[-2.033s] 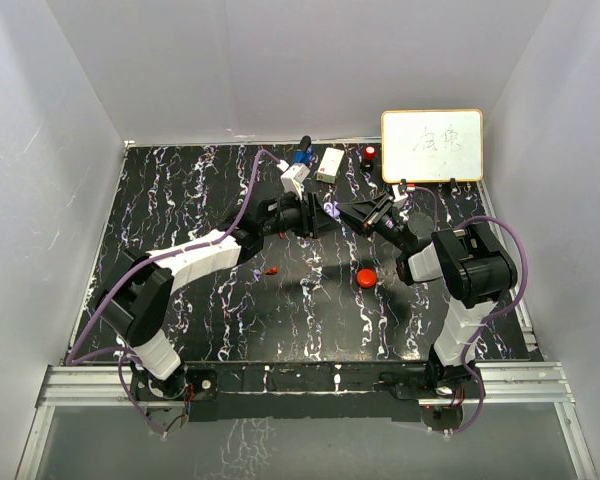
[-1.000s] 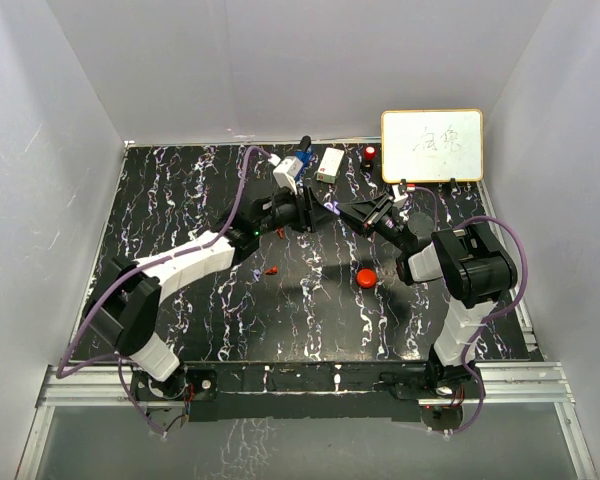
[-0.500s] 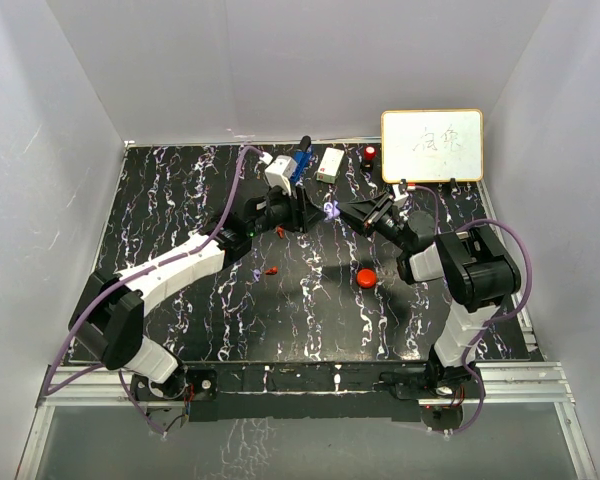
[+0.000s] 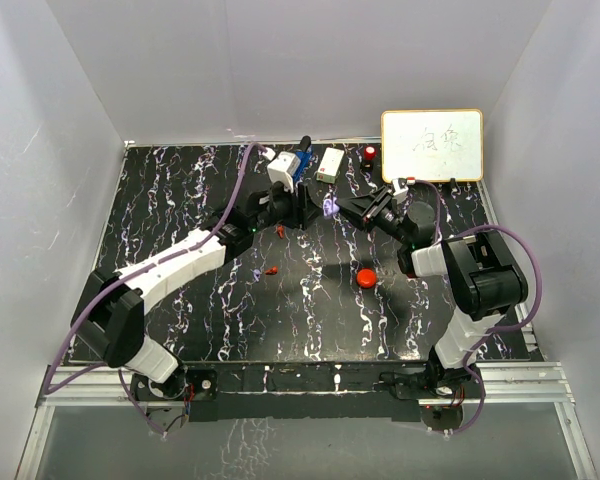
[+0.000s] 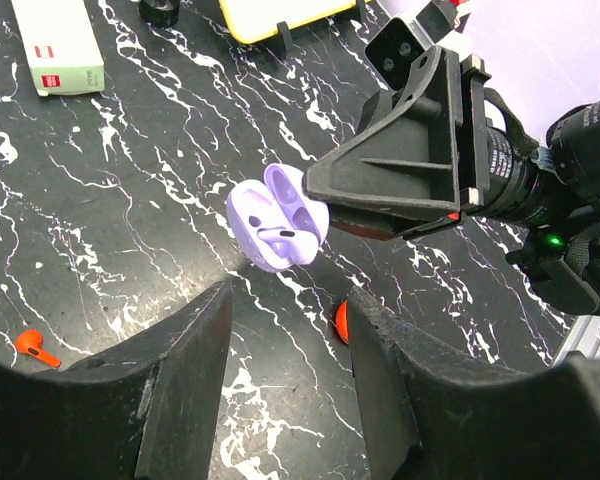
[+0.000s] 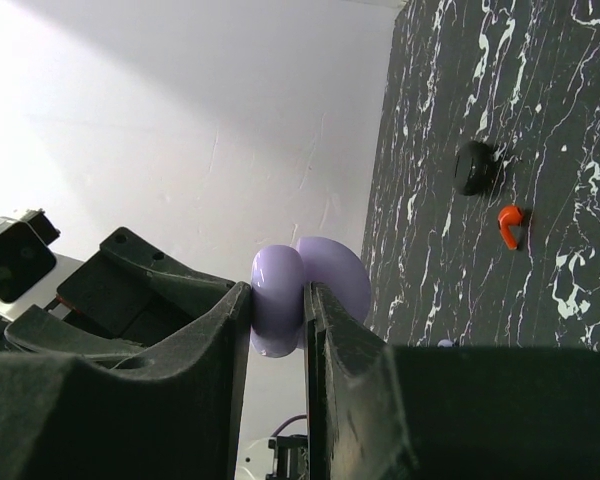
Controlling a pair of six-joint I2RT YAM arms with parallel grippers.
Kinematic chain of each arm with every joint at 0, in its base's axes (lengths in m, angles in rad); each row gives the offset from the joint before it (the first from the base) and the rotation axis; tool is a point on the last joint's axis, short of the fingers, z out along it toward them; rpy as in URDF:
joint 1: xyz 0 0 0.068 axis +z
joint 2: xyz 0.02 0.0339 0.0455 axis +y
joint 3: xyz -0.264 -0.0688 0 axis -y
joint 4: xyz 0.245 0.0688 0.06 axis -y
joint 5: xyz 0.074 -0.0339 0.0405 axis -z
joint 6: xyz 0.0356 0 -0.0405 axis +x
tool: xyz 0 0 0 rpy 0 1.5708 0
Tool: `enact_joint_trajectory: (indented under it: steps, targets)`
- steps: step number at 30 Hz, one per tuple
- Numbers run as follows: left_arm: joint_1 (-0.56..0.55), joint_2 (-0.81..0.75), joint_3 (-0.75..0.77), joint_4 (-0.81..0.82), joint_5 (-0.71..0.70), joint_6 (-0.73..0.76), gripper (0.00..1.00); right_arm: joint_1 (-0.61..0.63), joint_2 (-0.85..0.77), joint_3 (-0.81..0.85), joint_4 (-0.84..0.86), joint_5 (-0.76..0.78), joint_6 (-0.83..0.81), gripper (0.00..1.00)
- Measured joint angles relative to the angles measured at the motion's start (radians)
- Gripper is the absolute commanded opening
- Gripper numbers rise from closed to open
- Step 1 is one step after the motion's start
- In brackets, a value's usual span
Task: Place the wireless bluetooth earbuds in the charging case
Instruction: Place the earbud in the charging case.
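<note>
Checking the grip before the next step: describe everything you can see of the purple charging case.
The purple charging case is a small rounded shell of glossy lilac plastic, hinged open, with what looks like one purple earbud seated inside. The right hand pinches it, holding it off the table; nothing else touches it.

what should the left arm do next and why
Probably move the left gripper back to the held case, to press the earbud in or close the lid. Its fingers stand open with nothing between them, while the right gripper is clamped on the open purple charging case, held off the table.
</note>
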Motion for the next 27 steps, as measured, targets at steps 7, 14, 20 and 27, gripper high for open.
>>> enact_joint_trajectory:
  steps: [7,14,20,27]
  targets:
    - [-0.012,0.039,0.04,-0.016,-0.013,0.023,0.48,0.0,-0.003,0.01,-0.038,0.0,-0.011,0.0]
    - [-0.042,0.093,0.075,-0.039,-0.056,0.063,0.48,0.0,-0.003,0.01,-0.05,-0.001,-0.012,0.0]
    - [-0.064,0.113,0.099,-0.063,-0.112,0.094,0.48,0.0,-0.003,0.01,-0.051,-0.001,-0.012,0.0]
    - [-0.072,0.116,0.1,-0.067,-0.155,0.107,0.48,0.0,-0.003,0.01,-0.05,-0.001,-0.012,0.0]
